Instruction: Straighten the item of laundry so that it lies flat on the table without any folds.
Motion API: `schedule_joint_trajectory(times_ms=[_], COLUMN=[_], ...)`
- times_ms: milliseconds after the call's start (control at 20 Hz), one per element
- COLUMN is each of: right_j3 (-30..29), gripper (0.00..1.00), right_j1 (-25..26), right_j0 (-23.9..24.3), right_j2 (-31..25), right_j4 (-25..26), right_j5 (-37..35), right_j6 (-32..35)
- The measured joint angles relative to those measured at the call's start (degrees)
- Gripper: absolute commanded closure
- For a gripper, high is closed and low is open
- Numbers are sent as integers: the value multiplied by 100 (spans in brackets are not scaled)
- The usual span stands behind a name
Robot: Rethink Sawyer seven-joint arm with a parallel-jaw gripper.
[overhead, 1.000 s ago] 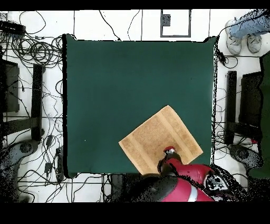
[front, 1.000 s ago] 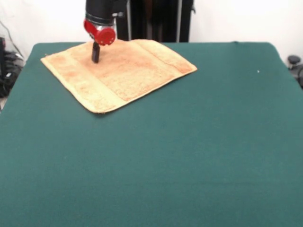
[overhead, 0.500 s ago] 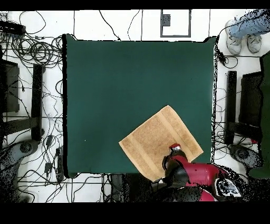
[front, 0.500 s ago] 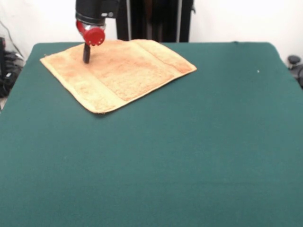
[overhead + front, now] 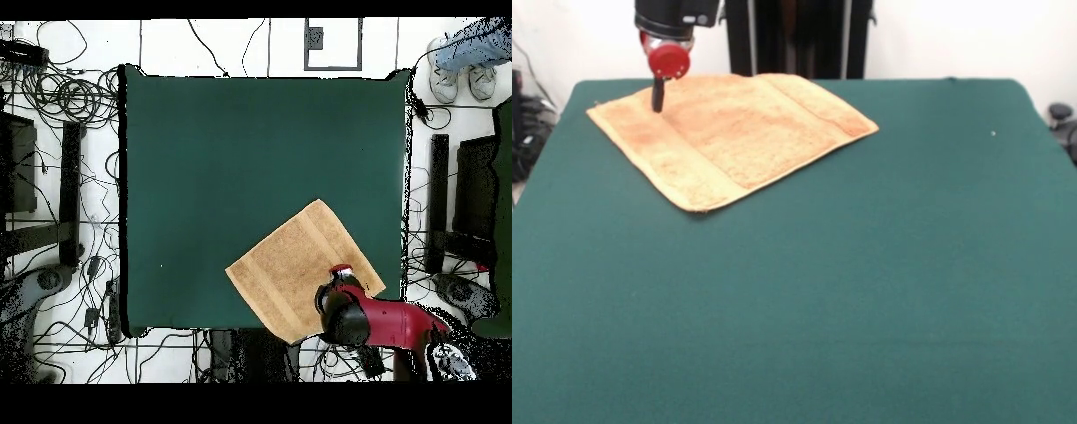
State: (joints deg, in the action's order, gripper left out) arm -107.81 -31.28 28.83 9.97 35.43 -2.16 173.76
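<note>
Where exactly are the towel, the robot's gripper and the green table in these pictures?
towel (image 5: 733, 132), front view, middle of the cloth.
gripper (image 5: 657, 95), front view, dark tip below the red cap.
table (image 5: 865, 283), front view, bare green cloth in front of the towel.

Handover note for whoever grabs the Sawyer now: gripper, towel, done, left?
Gripper: over the towel's corner region beside the robot's base; open or shut not visible, nothing seen held.
Towel: spread diagonally on the table, near the edge by the robot's base, band stripes showing at both ends.
Done: no fold visible; looks flat.
Left: probably only confirm the corner under the arm is flat and retract.
</note>
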Motion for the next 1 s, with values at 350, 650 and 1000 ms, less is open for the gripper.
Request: schedule_joint_trajectory(times_ms=[350,650,1000], right_j3=[215,541,918], gripper=[100,100,100], right_j1=[-154,-113,-17], right_j0=[-9,-37,-212], right_j2=[-122,-220,-241], right_j4=[-233,-470,-762], right_j5=[-757,-1020,-1213], right_j6=[0,0,1])
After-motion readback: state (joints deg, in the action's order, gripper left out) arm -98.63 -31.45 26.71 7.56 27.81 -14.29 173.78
